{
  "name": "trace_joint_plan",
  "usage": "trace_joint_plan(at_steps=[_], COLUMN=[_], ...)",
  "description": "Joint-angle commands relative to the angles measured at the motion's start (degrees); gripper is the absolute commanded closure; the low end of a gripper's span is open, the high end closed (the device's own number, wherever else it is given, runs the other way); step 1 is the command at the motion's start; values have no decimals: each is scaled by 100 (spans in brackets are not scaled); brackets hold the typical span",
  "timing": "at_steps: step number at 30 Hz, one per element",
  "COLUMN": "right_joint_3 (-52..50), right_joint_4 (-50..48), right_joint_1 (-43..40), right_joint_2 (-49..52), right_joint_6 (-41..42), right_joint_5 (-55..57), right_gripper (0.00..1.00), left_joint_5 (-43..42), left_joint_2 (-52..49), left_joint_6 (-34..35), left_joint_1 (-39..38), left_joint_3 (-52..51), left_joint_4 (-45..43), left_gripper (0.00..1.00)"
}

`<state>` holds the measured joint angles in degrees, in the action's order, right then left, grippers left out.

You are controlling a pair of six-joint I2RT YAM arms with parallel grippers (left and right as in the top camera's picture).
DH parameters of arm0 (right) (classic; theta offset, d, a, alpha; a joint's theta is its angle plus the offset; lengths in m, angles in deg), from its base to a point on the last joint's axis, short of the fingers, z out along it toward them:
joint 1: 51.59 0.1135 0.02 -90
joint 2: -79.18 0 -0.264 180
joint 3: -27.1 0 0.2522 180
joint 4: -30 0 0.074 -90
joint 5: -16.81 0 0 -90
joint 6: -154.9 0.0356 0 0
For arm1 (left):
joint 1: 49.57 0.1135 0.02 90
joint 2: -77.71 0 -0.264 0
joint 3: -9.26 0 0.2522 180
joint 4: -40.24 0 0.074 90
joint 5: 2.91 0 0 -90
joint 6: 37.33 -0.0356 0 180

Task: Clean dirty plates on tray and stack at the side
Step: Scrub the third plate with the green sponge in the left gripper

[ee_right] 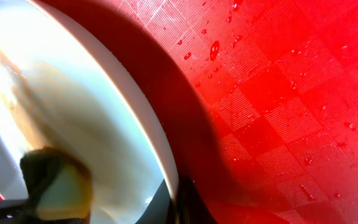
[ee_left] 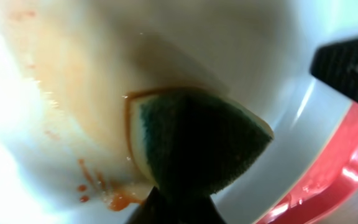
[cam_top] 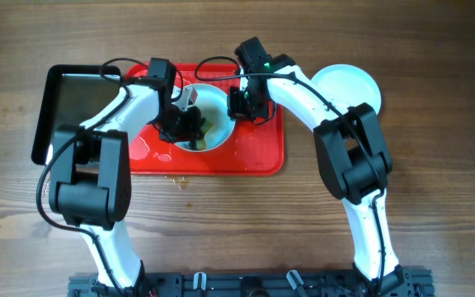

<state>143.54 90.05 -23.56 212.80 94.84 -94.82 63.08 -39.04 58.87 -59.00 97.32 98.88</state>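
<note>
L gripper is clamped on the sponge, w/ the sponge face pressed into the plate, which sits mid tray. R gripper looks pinched on the plate's R rim and seems to tip that side up, so the bowl faces the L arm. Plate's round, so no long axis. What counts is the sauce: in L wrist view it lies left of and below the sponge, touching its edge. L arm is nearer, so next wipe prob goes that way. 2nd plate is on the table, R of tray.

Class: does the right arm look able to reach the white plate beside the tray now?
Probably yes: the side plate lies close, nothing between, though its end effector is shut on the dirty plate.
</note>
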Motion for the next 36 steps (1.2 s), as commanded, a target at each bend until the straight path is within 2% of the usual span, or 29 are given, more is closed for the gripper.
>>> trace_joint_plan(at_steps=[1, 5, 8, 9, 11, 12, 15, 17, 22, 25, 29, 33, 36], right_joint_3=[-94, -96, -96, -96, -96, -94, -96, -96, -96, -96, -96, -96, -96], right_joint_4=[-44, -63, -74, -74, -74, -74, -72, -70, -63, -52, -79, -79, -68], right_joint_1=[68, 68, 68, 68, 68, 68, 68, 68, 68, 68, 68, 68, 68], right_joint_2=[192, 192, 192, 192, 192, 192, 192, 192, 192, 192, 192, 192, 192], right_joint_6=[-17, -15, -20, -22, -20, -22, -39, -66, -87, -107, -98, -81, -107], right_joint_5=[105, 103, 103, 105, 105, 105, 103, 105, 101, 98, 98, 98, 101], right_gripper=[96, 96, 96, 96, 96, 96, 96, 96, 96, 96, 96, 96, 96], left_joint_5=[3578, 5016, 5101, 4929, 3921, 2839, 737, 256, 289, 756, 2697, 2861, 3029], left_joint_2=[-605, -605, -605, -605, -605, -605, -605, -605, -605, -605, -605, -605, -605], left_joint_6=[1585, 2621, 2592, 2354, 1497, 935, 168, -2, -601, -549, 824, 850, 1235], left_joint_1=[59, -66, -223, -299, -444, -514, -503, -503, -380, -31, 522, 540, 417], left_joint_3=[-437, -437, -437, -437, -435, -435, -435, -435, -435, -435, -435, -435, -435], left_joint_4=[-389, -614, -1012, -1185, -1526, -1755, -1969, -1727, -385, -105, -212, -940, -1565], left_gripper=[96, 96, 96, 96, 96, 96, 96, 96, 96, 96, 96, 96, 96])
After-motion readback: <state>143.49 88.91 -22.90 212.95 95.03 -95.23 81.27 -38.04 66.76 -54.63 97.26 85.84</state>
